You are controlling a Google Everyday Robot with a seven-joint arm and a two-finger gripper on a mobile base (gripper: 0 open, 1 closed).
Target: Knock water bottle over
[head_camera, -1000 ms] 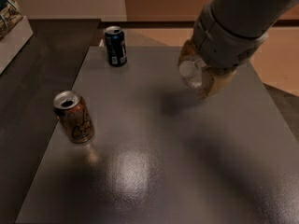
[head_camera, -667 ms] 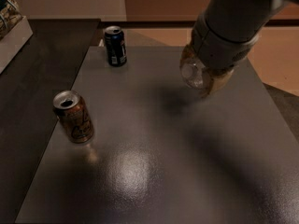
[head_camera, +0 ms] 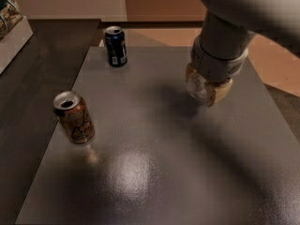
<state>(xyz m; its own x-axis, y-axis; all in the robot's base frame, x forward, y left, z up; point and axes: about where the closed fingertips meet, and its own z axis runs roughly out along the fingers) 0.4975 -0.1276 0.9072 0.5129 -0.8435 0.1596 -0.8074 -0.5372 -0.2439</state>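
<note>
Compared with a second ago, the pincer (head_camera: 202, 86) is being shown slightly lower in the view, and the grey arm (head_camera: 220, 50) above it is being held more upright. Both cans are being left exactly where they were.

The pincer is being held low over the far right part of the grey table (head_camera: 140, 182). Its two tan fingers (head_camera: 219, 92) are being opened near the water bottle (head_camera: 197, 86), so the bottle is not being gripped. Only a round, clear patch of the bottle is being shown between the fingers; the rest is being hidden by the pincer and arm. Whether the bottle is being stood on the table, tilted or lifted cannot be told, though a soft shadow is being cast on the table just left of the pincer.

Well to the left of the pincer and farther back, a dark blue can (head_camera: 116, 46) is being left upright near the table's far edge. Well to the left and nearer the camera, an orange-brown can (head_camera: 74, 118) with an open top is being left standing.

As a judgement, the small shift suggests the pincer is being lowered towards the bottle. No bottle is being seen lying on its side, so the knocking-over is probably not yet finished. A sideways tilt is likely being called for next.
</note>
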